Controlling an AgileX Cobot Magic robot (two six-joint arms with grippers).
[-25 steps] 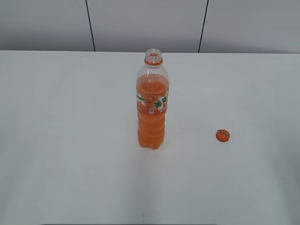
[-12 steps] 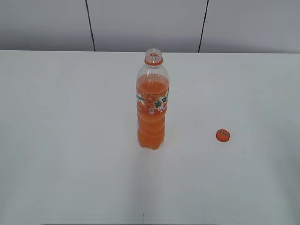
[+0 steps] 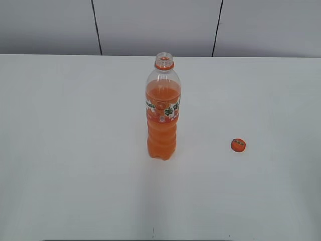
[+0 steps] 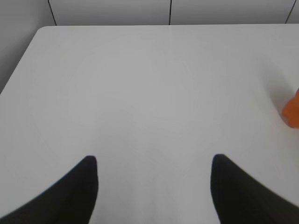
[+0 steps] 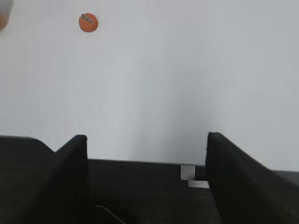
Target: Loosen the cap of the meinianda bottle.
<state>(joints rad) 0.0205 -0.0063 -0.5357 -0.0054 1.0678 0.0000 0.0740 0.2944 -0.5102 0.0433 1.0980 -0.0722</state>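
Nothing has shifted across the last second: the meinianda bottle (image 3: pixel 163 111) stands upright at bench (image 3: pixel 75 150) centre exactly as before, neck open, orange ring showing. The cap (image 3: pixel 238 145) lies flat, print up, at about four o'clock from the bottle base and well apart from it, also unmoved. No arm enters the exterior view in any of the three frames.

Judgement: cap is already off, so the loosening is done and overshot; the left arm holds still while the right is moving. Nothing remains unless the cap is meant to go back on.

Left end effector (image 4: pixel 154 186): fingers spread wide, nothing between them, bare bench beneath. Right end effector (image 5: pixel 147 172): likewise wide apart and empty, hanging over the bench's near edge with a dark base below.

View differences: the left wrist view catches only an orange sliver of the bottle (image 4: pixel 292 112) at three o'clock of its frame, no cap. The right wrist view finds the cap (image 5: pixel 88 22) at eleven o'clock, far from the fingers. Only the exterior view shows the uncapped neck.
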